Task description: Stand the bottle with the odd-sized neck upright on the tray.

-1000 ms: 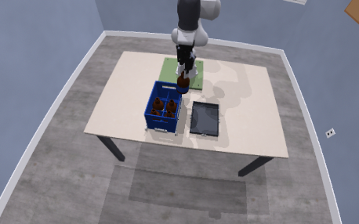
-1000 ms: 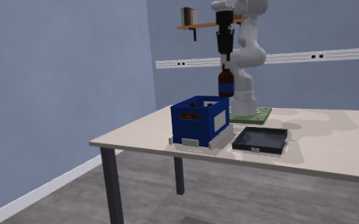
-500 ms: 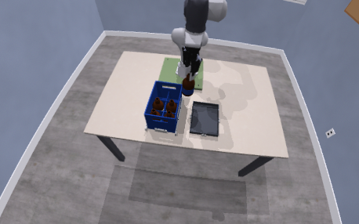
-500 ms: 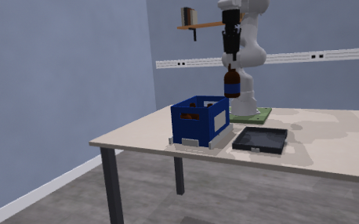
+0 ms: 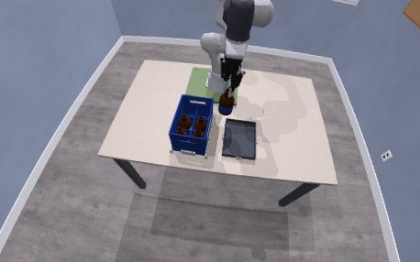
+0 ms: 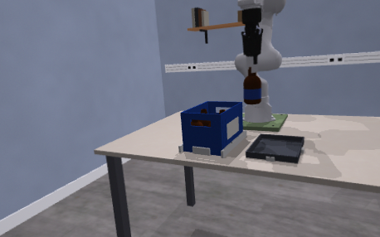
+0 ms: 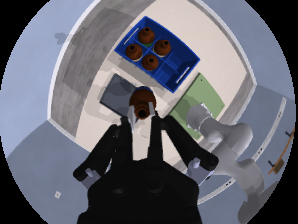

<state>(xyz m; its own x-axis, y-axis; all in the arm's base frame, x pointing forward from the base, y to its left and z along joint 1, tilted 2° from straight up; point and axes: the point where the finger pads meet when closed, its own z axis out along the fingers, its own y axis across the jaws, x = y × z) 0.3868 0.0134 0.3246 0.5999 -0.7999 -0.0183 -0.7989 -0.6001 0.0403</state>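
My gripper (image 5: 230,92) (image 6: 252,67) (image 7: 142,109) is shut on the neck of a brown bottle (image 5: 226,102) (image 6: 252,88) (image 7: 143,96) with a blue label. The bottle hangs about upright in the air, clear of the crate, toward the robot base from the tray. The blue crate (image 5: 190,146) (image 6: 201,140) (image 7: 183,51) stands level, with several brown bottles standing in its compartments. The fingers partly hide the held neck, and its thickness cannot be told. The dark tray (image 5: 239,141) (image 6: 275,147) (image 7: 115,94) lies flat beside the crate, with nothing on it.
Small light brackets (image 5: 187,152) (image 6: 201,151) sit at the crate's foot. The crate's walls rise well above the tray's low rim. The green base plate (image 5: 198,82) (image 6: 273,124) (image 7: 206,95) lies under the robot's base, behind the crate and tray.
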